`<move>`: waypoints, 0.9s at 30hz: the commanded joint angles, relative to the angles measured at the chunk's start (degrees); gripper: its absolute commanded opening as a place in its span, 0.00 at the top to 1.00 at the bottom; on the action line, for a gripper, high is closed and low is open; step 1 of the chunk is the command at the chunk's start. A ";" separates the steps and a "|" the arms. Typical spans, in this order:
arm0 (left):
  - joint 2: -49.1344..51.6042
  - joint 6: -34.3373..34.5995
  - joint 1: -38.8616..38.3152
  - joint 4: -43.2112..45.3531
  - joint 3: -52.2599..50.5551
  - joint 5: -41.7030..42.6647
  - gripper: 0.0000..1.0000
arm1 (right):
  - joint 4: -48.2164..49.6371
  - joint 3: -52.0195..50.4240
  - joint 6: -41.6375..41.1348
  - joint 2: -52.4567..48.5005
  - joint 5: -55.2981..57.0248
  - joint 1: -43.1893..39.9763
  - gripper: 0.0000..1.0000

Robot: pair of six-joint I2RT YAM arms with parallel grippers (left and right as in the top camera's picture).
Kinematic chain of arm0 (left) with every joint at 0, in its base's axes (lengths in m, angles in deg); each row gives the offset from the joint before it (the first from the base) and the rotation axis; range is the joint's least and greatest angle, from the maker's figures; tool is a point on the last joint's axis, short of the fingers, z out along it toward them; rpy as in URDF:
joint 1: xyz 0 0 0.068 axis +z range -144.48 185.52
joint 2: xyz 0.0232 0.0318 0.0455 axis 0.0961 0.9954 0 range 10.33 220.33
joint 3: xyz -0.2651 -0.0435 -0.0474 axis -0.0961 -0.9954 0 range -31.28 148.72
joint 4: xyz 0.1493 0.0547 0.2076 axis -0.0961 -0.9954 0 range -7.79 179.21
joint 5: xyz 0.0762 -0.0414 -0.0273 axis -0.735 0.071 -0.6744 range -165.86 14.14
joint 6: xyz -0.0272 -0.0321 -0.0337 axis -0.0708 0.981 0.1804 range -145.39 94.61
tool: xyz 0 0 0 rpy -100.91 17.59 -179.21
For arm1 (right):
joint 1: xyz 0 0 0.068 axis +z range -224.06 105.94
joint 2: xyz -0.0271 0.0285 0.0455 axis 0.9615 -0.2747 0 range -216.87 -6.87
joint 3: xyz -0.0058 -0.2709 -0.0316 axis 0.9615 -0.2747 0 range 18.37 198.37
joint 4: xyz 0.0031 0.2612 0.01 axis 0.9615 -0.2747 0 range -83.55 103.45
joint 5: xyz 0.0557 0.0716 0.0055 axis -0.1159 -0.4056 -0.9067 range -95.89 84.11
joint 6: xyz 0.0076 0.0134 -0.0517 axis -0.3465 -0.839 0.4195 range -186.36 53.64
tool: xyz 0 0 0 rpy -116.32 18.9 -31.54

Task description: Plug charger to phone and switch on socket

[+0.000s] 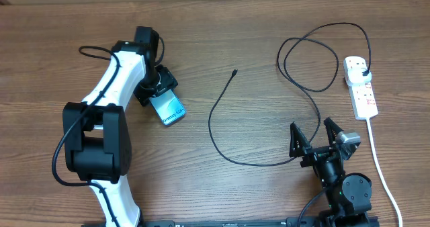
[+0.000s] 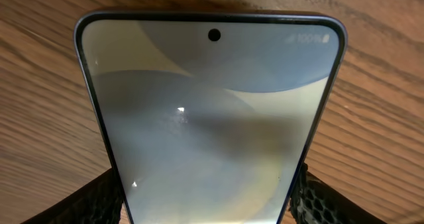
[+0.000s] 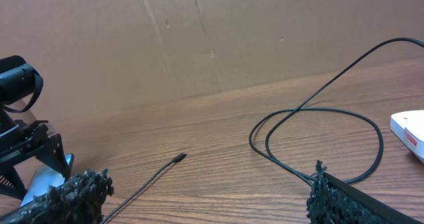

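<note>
Left gripper (image 1: 159,91): low over the table, opening around the phone's near end with a pad beside each long edge.
Right gripper (image 1: 311,127): jaws wide and holding nothing, with the cable running under the gap.
Charger (image 1: 209,123): a thin black cable lying in loose loops across the table. It is probably light and floppy, so a grip far from the end would let the tip droop.
Socket (image 1: 361,89): a white strip at the far right with the white plug head (image 1: 363,69) seated in it. Its rigid body looks light enough to slide when a switch is pressed.
Phone (image 1: 168,109): stiff with slick glass, best gripped by the frame.
Connector tip (image 1: 234,72): lies free, well apart from the phone, and is best pinched just behind the tip.
</note>
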 commanded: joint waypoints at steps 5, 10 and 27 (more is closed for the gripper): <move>0.31 -1.18 -2.21 1.77 -4.83 -6.71 0.24 | 0.39 -0.61 0.09 0.59 0.50 0.48 0.00; 0.31 -1.18 -2.23 3.56 -8.28 -6.73 0.24 | 0.39 -0.59 0.09 0.59 0.50 0.48 0.00; 0.31 -1.25 -2.23 4.09 -11.80 -6.71 0.02 | 0.39 -0.59 0.09 0.59 0.50 0.48 0.00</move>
